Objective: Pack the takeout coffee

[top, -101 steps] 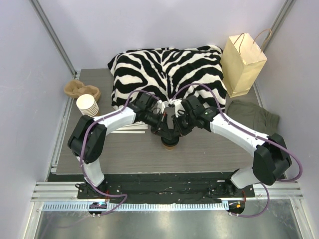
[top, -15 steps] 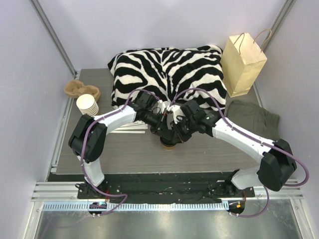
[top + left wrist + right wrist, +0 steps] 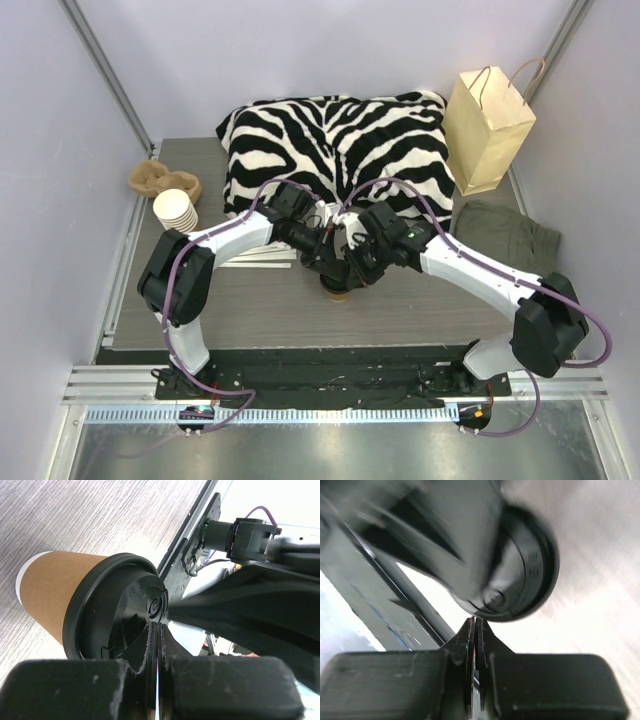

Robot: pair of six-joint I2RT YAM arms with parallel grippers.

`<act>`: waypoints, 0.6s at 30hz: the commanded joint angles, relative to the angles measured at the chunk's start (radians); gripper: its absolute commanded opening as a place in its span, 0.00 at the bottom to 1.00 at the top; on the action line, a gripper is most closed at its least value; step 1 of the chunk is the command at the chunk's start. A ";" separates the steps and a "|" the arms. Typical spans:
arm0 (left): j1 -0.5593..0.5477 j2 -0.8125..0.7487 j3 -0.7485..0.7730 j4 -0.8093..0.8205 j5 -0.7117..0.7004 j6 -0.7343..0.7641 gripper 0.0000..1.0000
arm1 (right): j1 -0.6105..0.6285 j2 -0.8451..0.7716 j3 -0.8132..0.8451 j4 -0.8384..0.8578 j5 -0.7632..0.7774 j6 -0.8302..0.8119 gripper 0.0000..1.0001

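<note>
Left gripper (image 3: 156,631) had fingers pressed together, tips at centre of takeout coffee (image 3: 57,587) lid (image 3: 112,612). Right gripper (image 3: 474,625), likewise closed, sat by lid rim. Likely both were seating lid before packing. Paper bag (image 3: 488,120) stood at 1 o'clock.

top cam: high over near edge, looks down on whole table (image 3: 250,310). wrist cams: very close, aimed at the takeout coffee (image 3: 90,605) lid from left and right; all three share it

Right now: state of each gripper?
Left gripper: jaws closed, holding nothing, tips at the takeout coffee lid.
Right gripper: jaws closed, holding nothing.
</note>
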 commanded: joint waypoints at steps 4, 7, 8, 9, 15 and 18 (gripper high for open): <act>0.004 0.021 -0.013 -0.042 -0.110 0.050 0.00 | -0.009 -0.079 0.145 -0.001 0.002 0.004 0.07; 0.004 0.019 -0.013 -0.042 -0.110 0.048 0.00 | -0.009 -0.069 0.146 0.011 0.027 0.004 0.07; 0.004 0.021 -0.014 -0.042 -0.110 0.048 0.00 | -0.008 -0.066 0.142 0.020 0.036 0.005 0.08; 0.004 0.021 -0.014 -0.042 -0.111 0.048 0.00 | -0.006 -0.066 0.124 0.028 0.039 0.004 0.08; 0.004 0.031 -0.010 -0.040 -0.108 0.048 0.00 | 0.023 -0.056 -0.063 0.131 0.091 -0.007 0.07; 0.004 0.037 -0.010 -0.040 -0.108 0.048 0.00 | 0.023 -0.028 -0.101 0.160 0.116 -0.017 0.07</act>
